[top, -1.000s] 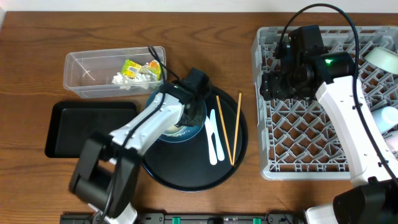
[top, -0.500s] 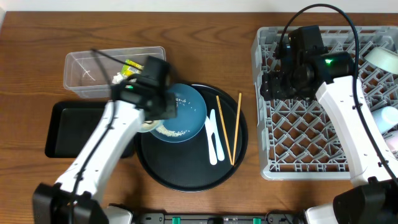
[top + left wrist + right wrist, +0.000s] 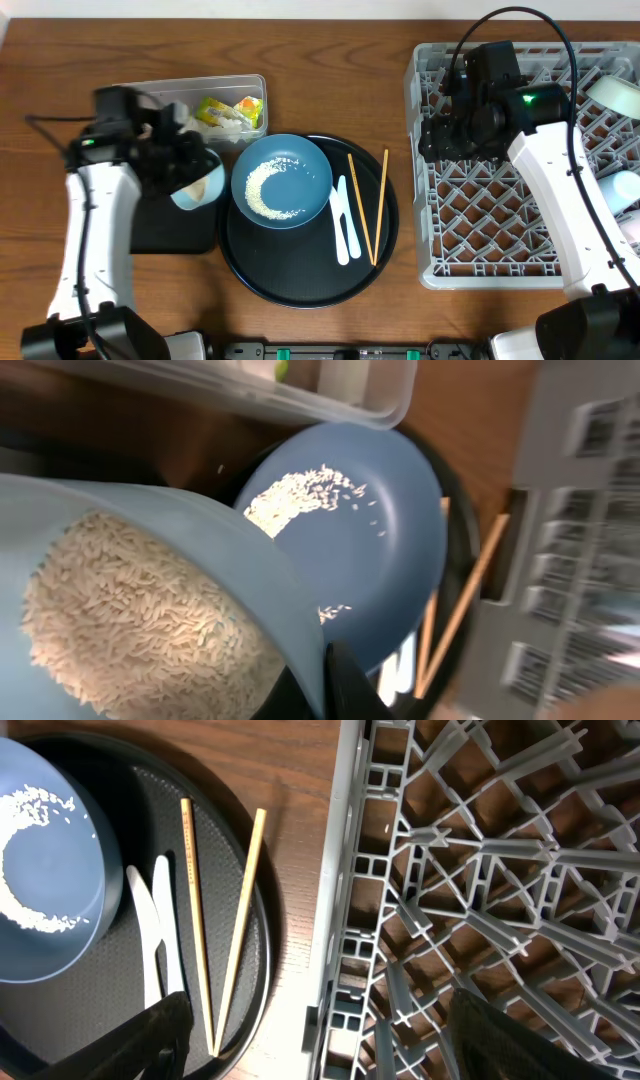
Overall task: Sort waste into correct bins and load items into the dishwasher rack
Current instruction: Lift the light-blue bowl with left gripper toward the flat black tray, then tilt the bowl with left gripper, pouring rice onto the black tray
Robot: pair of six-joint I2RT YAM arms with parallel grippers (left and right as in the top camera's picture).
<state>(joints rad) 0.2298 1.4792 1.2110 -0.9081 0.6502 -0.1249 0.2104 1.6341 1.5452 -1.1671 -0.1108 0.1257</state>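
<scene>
My left gripper [image 3: 185, 168] is shut on the rim of a small pale teal cup [image 3: 202, 190] filled with white rice [image 3: 120, 615]. It holds the cup tilted above the right end of the shallow black tray [image 3: 165, 228]. The clear tub [image 3: 140, 108] behind it holds yellow-green wrappers [image 3: 225, 108] and a white tissue. The dark-blue bowl [image 3: 282, 180] with loose rice, the two white knives [image 3: 345, 222] and the chopsticks [image 3: 368, 205] lie on the round black tray [image 3: 300, 280]. My right gripper [image 3: 320, 1045] is open and empty above the left edge of the grey rack [image 3: 500, 220].
White and pale cups [image 3: 620, 95] stand at the rack's right side. A strip of bare wood table [image 3: 300, 840] separates the round tray from the rack. The tub's edge [image 3: 300, 395] and the blue bowl [image 3: 360, 530] show in the left wrist view.
My left arm has swung left from over the blue bowl to over the black tray, carrying the cup of rice. The blue bowl is now uncovered. The right arm has not moved.
</scene>
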